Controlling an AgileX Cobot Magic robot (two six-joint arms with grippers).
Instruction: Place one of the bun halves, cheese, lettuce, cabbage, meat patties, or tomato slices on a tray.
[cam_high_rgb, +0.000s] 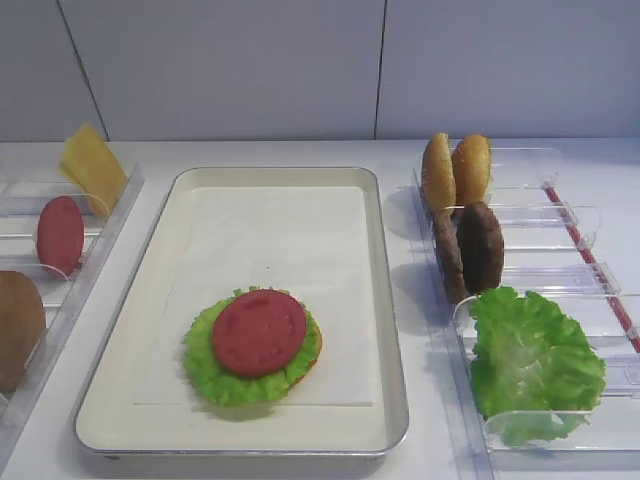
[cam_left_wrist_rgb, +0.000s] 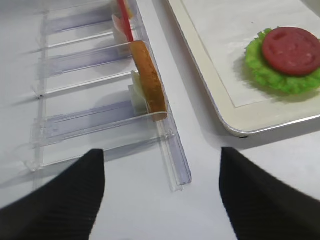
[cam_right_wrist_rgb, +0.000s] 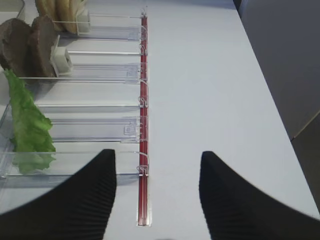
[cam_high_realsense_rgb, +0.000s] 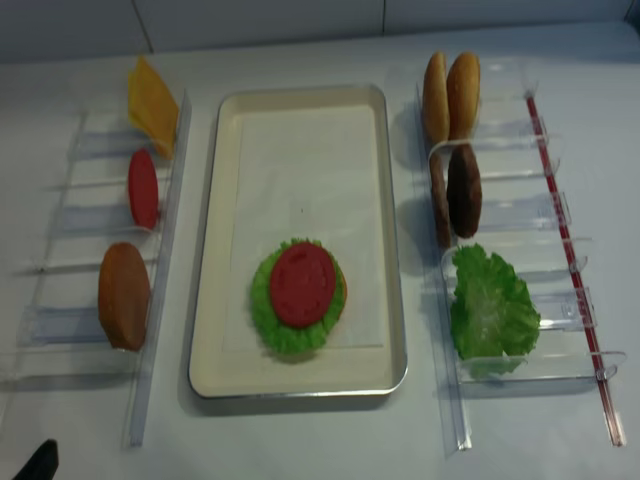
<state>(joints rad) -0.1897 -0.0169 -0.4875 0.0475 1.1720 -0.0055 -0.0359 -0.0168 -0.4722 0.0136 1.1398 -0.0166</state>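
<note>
The large shallow silver metal tray with rounded corners and a cream-white paper liner lies in the middle of the white table, between two racks of clear plastic holders. On its near end sits a stack: a bright green ruffled lettuce leaf with a flat round red-pink tomato slice on top, and an orange edge of something peeking out at the stack's right side.

In the right-hand clear plastic holder rack, a second frilly green lettuce leaf leans in the nearest slot, two dark brown rough meat patties stand on edge in the slot behind it, and two golden-orange domed bun halves stand upright at the far end. A thin red strip runs along that rack's outer side.

In the left-hand clear plastic holder rack, a golden-brown bun half stands on edge nearest, a red-pink tomato slice stands in the middle slot, and a thin yellow square cheese slice leans at the far end.

The left gripper hangs above the table by the near end of the left rack, its black ribbed fingers spread wide with nothing between them. The right gripper hangs over the near end of the red strip, its fingers likewise parted and holding nothing.
</note>
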